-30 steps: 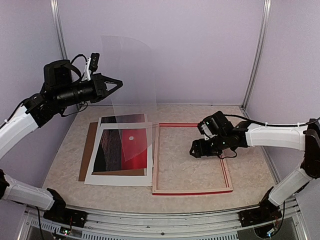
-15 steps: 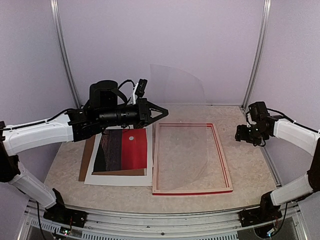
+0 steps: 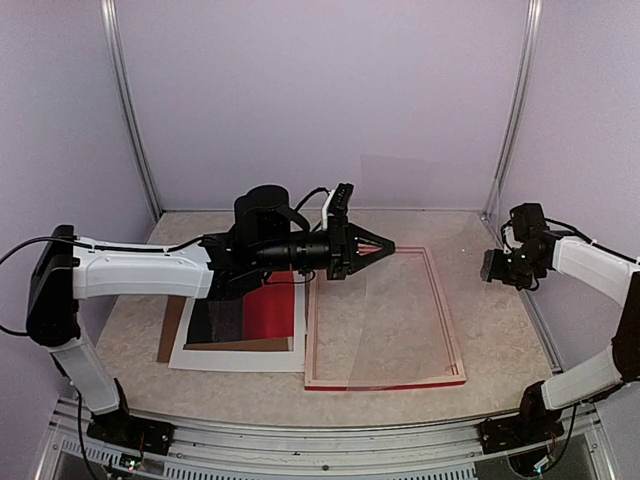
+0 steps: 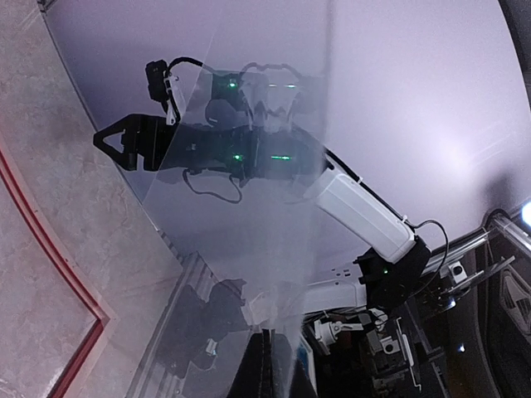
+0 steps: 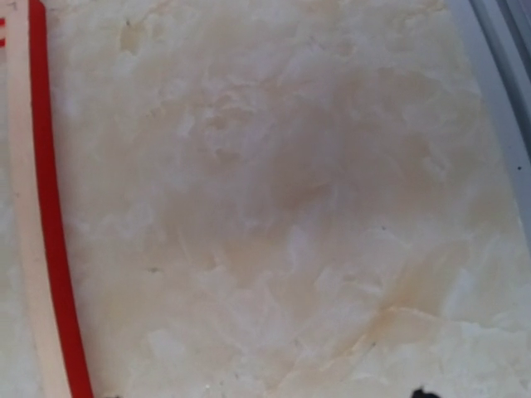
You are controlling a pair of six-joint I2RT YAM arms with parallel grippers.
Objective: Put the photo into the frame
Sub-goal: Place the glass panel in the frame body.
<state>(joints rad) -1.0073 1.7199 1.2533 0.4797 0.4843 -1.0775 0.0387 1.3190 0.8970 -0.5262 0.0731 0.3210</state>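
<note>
The photo (image 3: pixel 262 312) lies flat on the worktop (image 3: pixel 500 340) under the white mat (image 3: pixel 240 358), just left of the frame (image 3: pixel 385 384).

The left end effector (image 3: pixel 385 246) is pinched narrow on a clear sheet (image 3: pixel 400 320), which is held tilted over the frame opening. Lower the sheet slowly, edges square to the frame, and release only once it is seated.

The right end effector (image 3: pixel 492 268) is well apart at the right. Its opening cannot be told.

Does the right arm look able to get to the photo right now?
Probably not: the left gripper holds a clear sheet over the frame, its arm lying across above the photo.
</note>
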